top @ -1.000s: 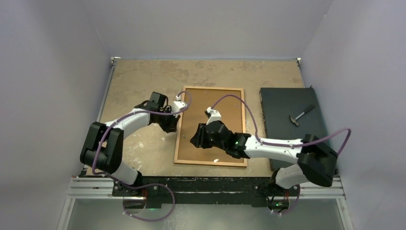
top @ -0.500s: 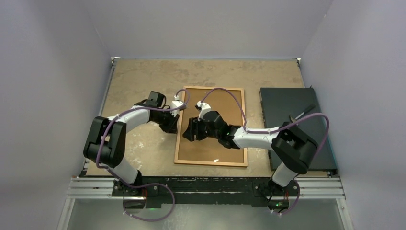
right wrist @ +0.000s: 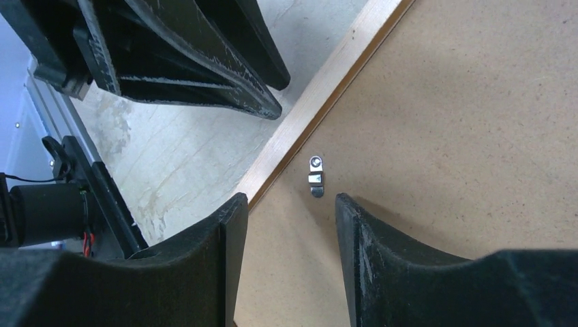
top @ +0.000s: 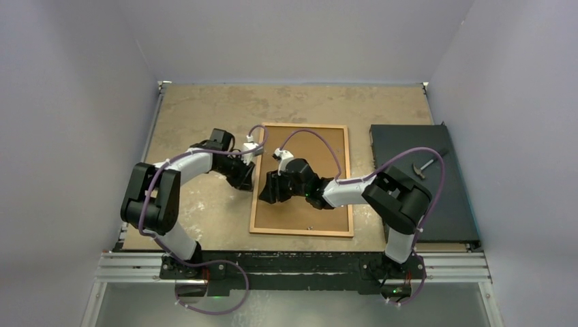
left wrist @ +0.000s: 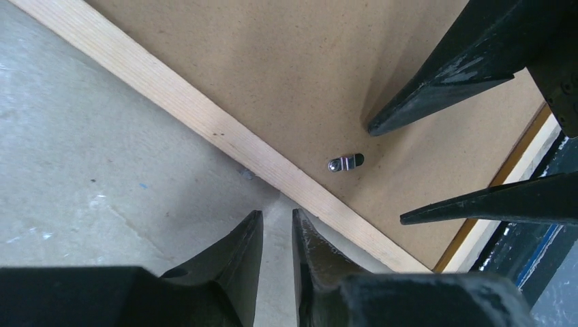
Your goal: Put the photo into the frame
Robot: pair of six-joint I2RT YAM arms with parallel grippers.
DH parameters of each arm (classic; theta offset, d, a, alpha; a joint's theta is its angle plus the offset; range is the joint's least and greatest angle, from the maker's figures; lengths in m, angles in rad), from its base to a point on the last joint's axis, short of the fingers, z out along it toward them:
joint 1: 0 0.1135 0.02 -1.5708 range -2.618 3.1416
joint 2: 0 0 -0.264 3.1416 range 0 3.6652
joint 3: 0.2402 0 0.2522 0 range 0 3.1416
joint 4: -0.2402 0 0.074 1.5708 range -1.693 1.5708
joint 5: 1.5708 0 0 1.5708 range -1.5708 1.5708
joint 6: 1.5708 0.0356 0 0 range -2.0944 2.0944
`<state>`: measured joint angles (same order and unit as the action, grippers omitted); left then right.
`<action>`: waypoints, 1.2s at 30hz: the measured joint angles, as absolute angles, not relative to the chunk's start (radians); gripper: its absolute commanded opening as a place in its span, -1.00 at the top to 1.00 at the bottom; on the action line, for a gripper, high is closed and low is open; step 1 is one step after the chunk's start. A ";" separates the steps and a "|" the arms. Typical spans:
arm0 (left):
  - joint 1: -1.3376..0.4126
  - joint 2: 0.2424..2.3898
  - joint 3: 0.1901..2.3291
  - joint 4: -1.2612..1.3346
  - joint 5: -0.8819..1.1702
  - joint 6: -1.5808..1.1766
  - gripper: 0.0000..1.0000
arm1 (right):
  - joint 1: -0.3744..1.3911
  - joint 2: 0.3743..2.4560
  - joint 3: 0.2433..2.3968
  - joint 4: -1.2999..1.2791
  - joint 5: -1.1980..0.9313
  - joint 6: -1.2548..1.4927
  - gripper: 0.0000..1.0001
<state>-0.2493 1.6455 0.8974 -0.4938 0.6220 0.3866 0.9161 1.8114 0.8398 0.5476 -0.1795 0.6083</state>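
The frame (top: pixel 300 125) lies flat on the table with a plain brown backing board (top: pixel 320 150) filling it. The photo is hidden. My left gripper (top: pixel 245 178) sits on the table just outside the left rail (left wrist: pixel 204 122), its tips (left wrist: pixel 277 214) a narrow gap apart and empty. My right gripper (top: pixel 268 189) is open above the board at the same rail (right wrist: pixel 320 88). A small metal turn clip (right wrist: pixel 316 176) on the board lies just ahead of its tips (right wrist: pixel 290 199); the clip also shows in the left wrist view (left wrist: pixel 345 162).
A black rectangular slab (top: pixel 409 197) lies right of the frame, with a small hammer (top: pixel 426 165) on it. Grey walls close the table at the back and both sides. The two grippers face each other closely across the left rail.
My right gripper has moved slightly left over the backing board near the left rail, close to the left gripper. The left gripper has hardly moved.
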 measured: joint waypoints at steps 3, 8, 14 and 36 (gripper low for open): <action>-0.230 1.645 0.915 -0.506 0.641 0.387 0.43 | 0.916 1.811 0.840 0.561 -0.183 0.608 -0.05; -0.222 1.646 0.917 -0.514 0.668 0.386 0.35 | 0.916 1.812 0.840 0.590 -0.203 0.610 -0.04; -0.222 1.666 0.916 -0.509 0.685 0.383 0.36 | 0.916 1.838 0.840 0.613 -0.205 0.610 -0.02; -0.215 1.694 0.916 -0.486 0.726 0.350 0.60 | 0.920 1.849 0.814 0.664 -0.206 0.627 0.07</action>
